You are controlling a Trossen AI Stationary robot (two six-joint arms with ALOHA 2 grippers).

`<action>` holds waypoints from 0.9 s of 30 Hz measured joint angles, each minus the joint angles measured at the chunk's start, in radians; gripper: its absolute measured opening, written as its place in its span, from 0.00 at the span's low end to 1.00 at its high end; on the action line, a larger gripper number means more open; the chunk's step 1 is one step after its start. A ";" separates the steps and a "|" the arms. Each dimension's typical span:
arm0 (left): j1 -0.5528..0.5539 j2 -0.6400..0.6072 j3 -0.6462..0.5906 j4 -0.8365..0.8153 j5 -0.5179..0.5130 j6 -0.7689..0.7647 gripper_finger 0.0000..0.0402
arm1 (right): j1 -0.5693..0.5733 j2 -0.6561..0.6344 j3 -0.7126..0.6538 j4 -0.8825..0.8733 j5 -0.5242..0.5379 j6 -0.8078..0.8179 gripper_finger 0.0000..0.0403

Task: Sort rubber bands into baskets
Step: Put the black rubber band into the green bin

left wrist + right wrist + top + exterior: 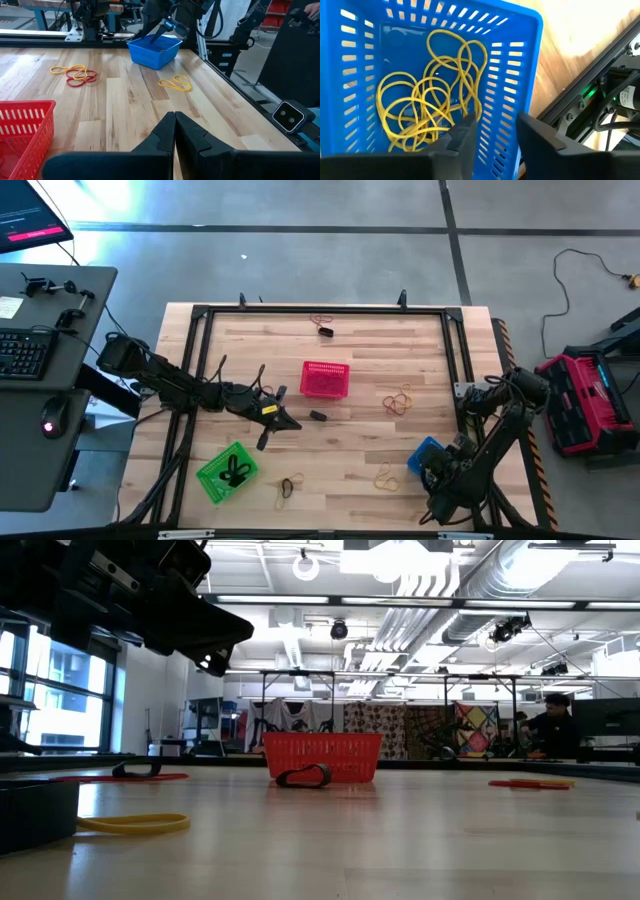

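Several yellow rubber bands [427, 100] already lie tangled on the floor of the blue basket [520, 60], and the right gripper [495, 132] hangs just above that basket's near wall with fingers apart and nothing between them, so this reads as a drop being finished. Left gripper [175, 131], fingers pressed together and empty, waits well above the table beside the red basket [22, 125]. To finish cleanly, lift the right arm straight up so no loop snags, then head for the loose yellow bands [385, 475] just beside the blue basket.
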 joint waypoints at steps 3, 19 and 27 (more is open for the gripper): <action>0.000 0.000 0.000 0.000 0.000 0.000 0.00 | -0.004 0.000 0.001 0.000 -0.005 -0.024 0.37; 0.001 0.000 0.000 0.000 0.000 -0.016 0.00 | -0.167 -0.035 0.149 -0.181 0.141 -0.346 0.02; -0.007 0.000 0.000 -0.005 0.027 -0.001 0.00 | -0.359 -0.184 0.072 0.208 0.268 -0.737 0.06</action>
